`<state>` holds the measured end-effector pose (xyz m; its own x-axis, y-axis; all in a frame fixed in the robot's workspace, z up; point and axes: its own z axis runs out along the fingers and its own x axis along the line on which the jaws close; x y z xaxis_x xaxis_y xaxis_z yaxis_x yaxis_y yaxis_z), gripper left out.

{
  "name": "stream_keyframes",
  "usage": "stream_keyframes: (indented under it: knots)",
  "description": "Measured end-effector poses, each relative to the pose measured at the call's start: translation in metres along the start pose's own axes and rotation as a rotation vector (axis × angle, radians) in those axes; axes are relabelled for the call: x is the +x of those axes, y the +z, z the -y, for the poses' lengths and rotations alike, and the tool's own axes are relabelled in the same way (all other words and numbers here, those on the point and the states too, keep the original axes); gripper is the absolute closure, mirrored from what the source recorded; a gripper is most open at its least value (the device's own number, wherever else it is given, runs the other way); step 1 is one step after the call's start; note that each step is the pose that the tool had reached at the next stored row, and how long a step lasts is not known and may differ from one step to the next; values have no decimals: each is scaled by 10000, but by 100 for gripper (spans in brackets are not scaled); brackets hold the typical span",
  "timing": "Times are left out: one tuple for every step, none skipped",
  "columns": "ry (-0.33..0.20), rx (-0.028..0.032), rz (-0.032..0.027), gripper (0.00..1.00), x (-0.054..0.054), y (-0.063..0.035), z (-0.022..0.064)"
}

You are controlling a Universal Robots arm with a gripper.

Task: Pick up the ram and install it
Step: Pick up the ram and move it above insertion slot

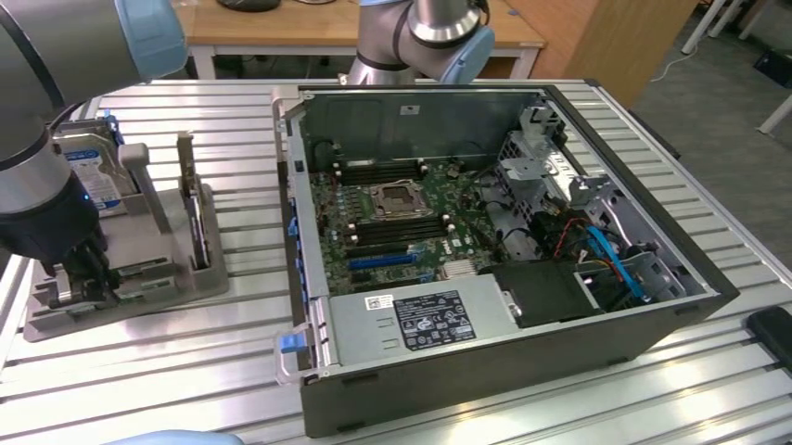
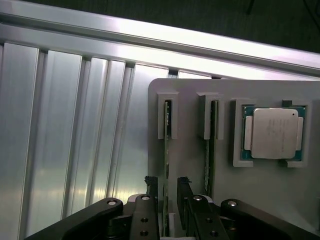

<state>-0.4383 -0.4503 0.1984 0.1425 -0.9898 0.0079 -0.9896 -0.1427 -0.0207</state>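
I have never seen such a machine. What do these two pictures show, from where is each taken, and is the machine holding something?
It is a robot arm beside an open computer case. One picture comes from a camera off the arm; the other from a camera on its wrist, looking down past the gripper. On the slatted metal table sits a grey holder carrying a hard drive, a square silver processor chip and two thin sticks on edge: the ram and a second stick. The gripper's black fingers stand open on either side of the ram, so nothing is held.
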Motion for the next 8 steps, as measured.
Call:
stream_keyframes:
  knots:
    - [0,10,-2,71,-1,3,-4]
    - [1,22,-4,71,-2,6,-11]
    - [0,34,-5,71,-2,9,-16]
    - [0,48,-8,71,-3,12,-22]
    - [-1,61,-9,71,-3,16,-25]
    - [-2,75,-10,71,-3,21,-26]
    - [-2,83,-12,71,-3,24,-26]
    - [-1,92,-13,71,-3,28,-27]
